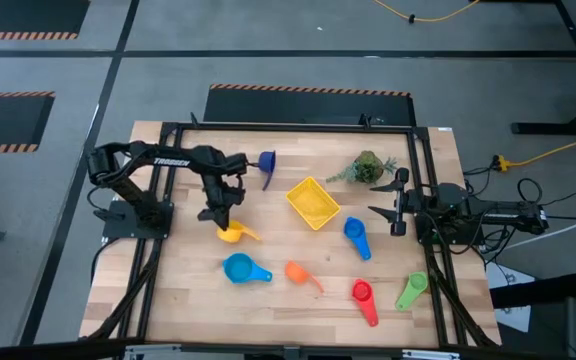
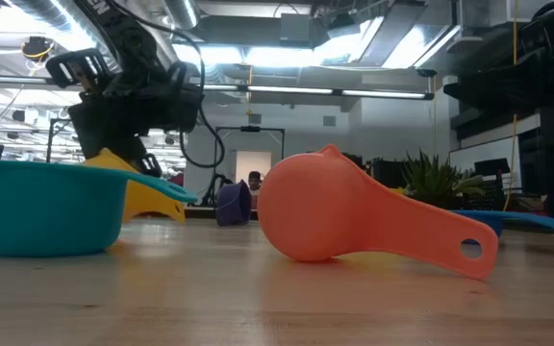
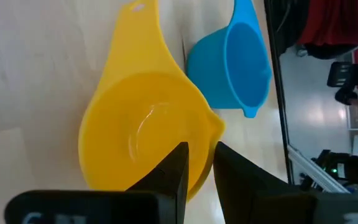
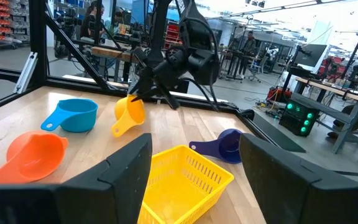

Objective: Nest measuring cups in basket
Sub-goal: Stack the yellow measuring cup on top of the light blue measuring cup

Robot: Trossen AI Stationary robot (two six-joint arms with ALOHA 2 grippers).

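Note:
My left gripper [image 1: 220,212] is part open around the rim of the yellow measuring cup [image 1: 231,233] at the table's left middle. The yellow basket [image 1: 313,202] stands at the centre. Lying on the wood are the dark blue cup [image 1: 267,165] far of it, the light blue cup [image 1: 240,268] and orange cup [image 1: 298,272] nearer, the blue cup [image 1: 356,236], and the red [image 1: 363,298] and green [image 1: 411,290] cups at the near right. My right gripper [image 1: 394,210] waits open at the right side, level, touching nothing. My left gripper straddles the bowl's rim [image 3: 205,144], not yet gripping it, beside the small spout and opposite the handle. One finger [image 3: 176,167] is inside the bowl and the other finger [image 3: 235,177] outside. The fingers slant down from the far left. The cup is tilted, handle end [image 4: 117,130] lowest; whether that end touches the wood I cannot tell.
A green plant sprig [image 1: 366,168] lies at the far right by the frame. Dark frame rails [image 1: 163,180] run along the table's left, far and right sides. Bare wood shows between the basket and the yellow cup.

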